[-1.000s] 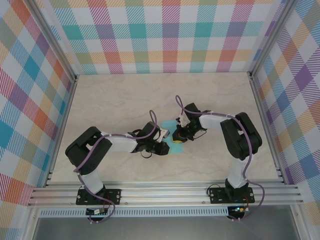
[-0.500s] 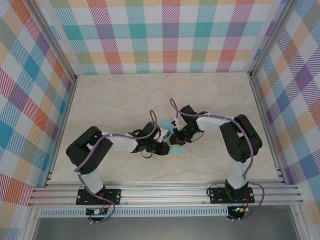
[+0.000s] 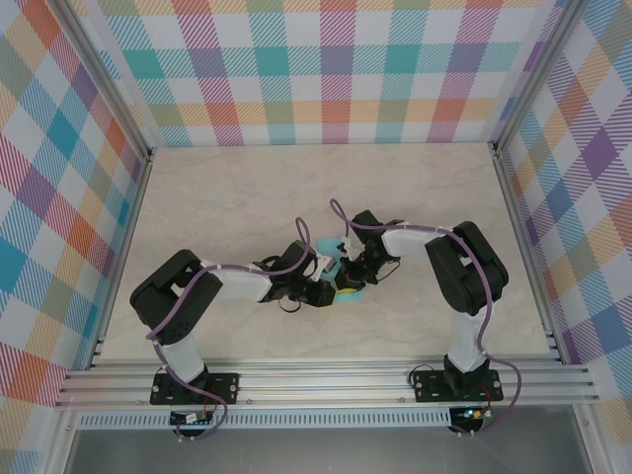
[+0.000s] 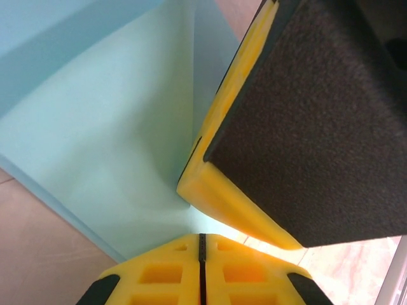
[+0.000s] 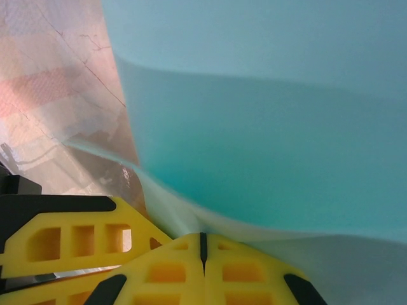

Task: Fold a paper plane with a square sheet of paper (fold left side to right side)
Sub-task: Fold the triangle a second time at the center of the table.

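With its fingers together, the right gripper [image 5: 202, 244] had slid slightly back over the paper sheet [image 4: 95, 127] beside the likewise closed left gripper [image 4: 202, 246], apparently pressing the crease.

The left gripper [image 3: 331, 288] and right gripper [image 3: 348, 278] crowd the middle of the desk [image 3: 247, 188]. They sit tip to tip over the square sheet of paper [image 3: 332, 246], with barely a gap between them. Open desk lies behind and to both sides, bounded by the plaid walls [image 3: 326, 69].
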Robot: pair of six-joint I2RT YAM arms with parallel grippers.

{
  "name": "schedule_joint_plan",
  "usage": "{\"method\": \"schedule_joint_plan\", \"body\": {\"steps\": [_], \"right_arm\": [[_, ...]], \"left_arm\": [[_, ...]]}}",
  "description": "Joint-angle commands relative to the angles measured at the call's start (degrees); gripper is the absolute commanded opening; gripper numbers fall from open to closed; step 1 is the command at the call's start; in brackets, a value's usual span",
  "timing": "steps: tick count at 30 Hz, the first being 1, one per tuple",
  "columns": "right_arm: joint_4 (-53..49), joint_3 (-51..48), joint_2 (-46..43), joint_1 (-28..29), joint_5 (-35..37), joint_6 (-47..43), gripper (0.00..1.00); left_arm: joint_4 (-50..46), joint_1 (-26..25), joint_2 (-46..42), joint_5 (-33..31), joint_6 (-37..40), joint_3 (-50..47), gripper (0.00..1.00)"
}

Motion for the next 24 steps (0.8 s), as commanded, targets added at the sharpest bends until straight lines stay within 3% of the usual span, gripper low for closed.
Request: {"method": "schedule_joint_plan", "body": {"steps": [1, 24], "right_arm": [[-0.4, 1.9, 1.3, -0.7, 5.0, -1.7, 0.02], [-2.8, 7.0, 4.5, -11.2, 6.3, -5.5, 0.03]], "left_arm": [[-6.2, -0.7, 1.6, -3.1, 0.3, -2.9, 0.07], [-6.0, -0.8, -0.1, -3.9, 0.4, -4.4, 0.06]]}}
